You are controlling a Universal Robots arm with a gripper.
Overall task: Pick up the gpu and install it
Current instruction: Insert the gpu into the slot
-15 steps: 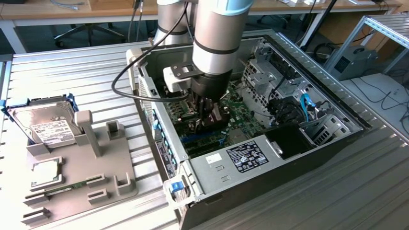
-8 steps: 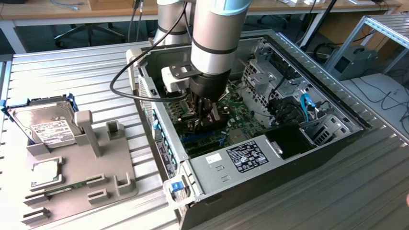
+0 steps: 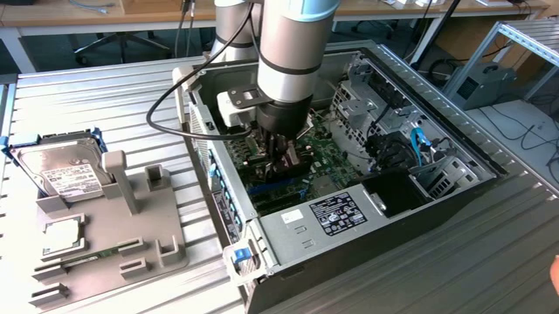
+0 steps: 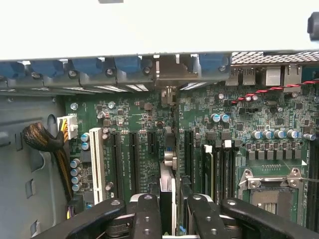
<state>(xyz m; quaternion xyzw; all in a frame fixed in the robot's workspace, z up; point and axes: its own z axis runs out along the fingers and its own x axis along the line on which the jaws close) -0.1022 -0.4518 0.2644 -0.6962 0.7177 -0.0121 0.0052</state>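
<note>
Gpu (image 4: 168, 191) is seen edge-on in the wrist view, standing upright between the black fingers (image 4: 144, 219) of the gripper (image 4: 169, 216), which is clenched on its upper edge. Going from large to small: the open computer case (image 3: 454, 196) lies on its side on the metal table (image 3: 114, 91), so the motherboard (image 4: 234, 124) faces up and the arm can come from above. The card hangs directly under the gripper, over the slots (image 4: 133, 154), with its bracket end toward the blue clips (image 4: 127, 64). A hard drive (image 3: 61, 170) rests in the grey holder (image 3: 105, 248) beside the case.

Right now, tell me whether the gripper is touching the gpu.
Touching. The wrist view shows the gripper fingers clamped against both faces of the gpu, which stands edge-on over the motherboard slots.
</note>
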